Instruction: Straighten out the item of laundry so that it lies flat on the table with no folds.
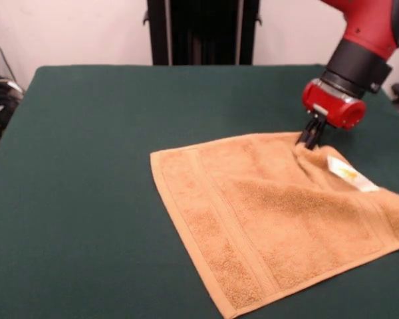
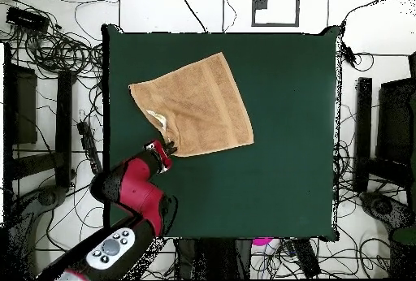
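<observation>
Your gripper (image 1: pixel 310 139) sits at the towel's (image 1: pixel 279 219) far edge, tips down on the cloth. The fingers look drawn close together, pinching a small ridge of terry; wrinkles fan out from that spot. Overhead confirms it: the gripper (image 2: pixel 169 145) meets the towel (image 2: pixel 195 103) at one corner of the cloth.

The white care tag (image 1: pixel 351 174) lies just beside the jaws, on the creased part.

Away from the jaws the towel lies mostly flat on the green table (image 1: pixel 86 166), border bands visible along two edges, one corner pointing toward the camera in the front view. Only the strip beside the jaws is puckered.
</observation>
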You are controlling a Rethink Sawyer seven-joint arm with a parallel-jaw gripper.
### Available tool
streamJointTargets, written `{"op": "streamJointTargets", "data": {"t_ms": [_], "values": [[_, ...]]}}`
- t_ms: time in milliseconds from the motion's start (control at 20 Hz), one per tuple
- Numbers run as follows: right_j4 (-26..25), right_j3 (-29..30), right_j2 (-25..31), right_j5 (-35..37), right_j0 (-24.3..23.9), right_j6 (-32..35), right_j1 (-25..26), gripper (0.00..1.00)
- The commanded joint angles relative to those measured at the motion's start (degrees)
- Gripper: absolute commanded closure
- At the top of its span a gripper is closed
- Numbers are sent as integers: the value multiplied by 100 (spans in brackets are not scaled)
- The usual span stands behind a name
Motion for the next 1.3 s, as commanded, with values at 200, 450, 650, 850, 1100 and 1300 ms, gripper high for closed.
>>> {"op": "streamJointTargets", "data": {"t_ms": [200,450,650,850,1100,1300], "values": [[-3697,605,3143,-1618,-2678,647,311,100],[-5073,514,3565,-1613,-3385,661,415,100],[-4784,556,3365,-1435,-3121,1055,338,100],[-3034,532,2196,-1214,-1637,1178,334,100],[-2217,584,2053,-741,-1342,1077,307,100],[-1702,659,2057,-362,-1261,1026,250,100]]}}
